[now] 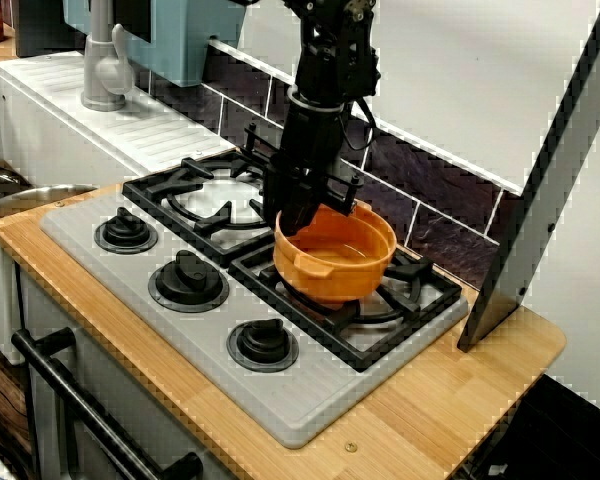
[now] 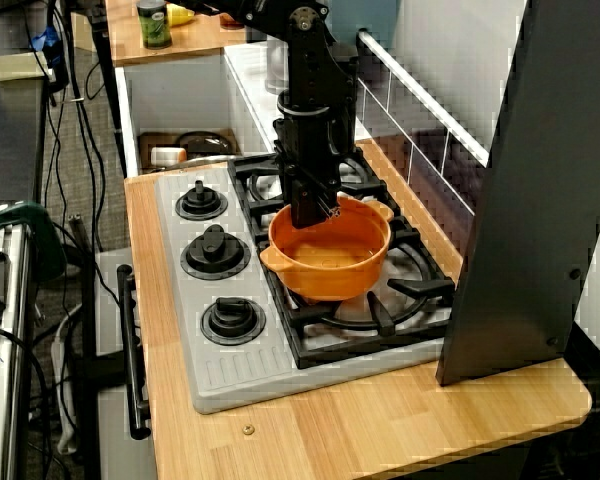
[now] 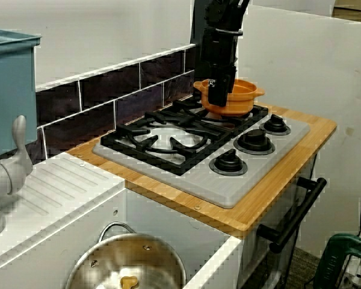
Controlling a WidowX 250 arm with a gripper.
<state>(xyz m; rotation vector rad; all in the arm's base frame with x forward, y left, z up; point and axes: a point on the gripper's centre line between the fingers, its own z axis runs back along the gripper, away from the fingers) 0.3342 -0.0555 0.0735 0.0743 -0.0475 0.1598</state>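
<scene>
The orange pot [image 1: 337, 255], seated on a burner grate [image 1: 420, 288], is pinched at its rim by the nearly closed fingers of the gripper [image 1: 298, 224], so it is best kept level and moved slowly

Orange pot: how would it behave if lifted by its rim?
Probably stiff: the pot has a clean round shape. It looks empty, so likely light. The gripper is at one rim side, so it may tilt.
</scene>
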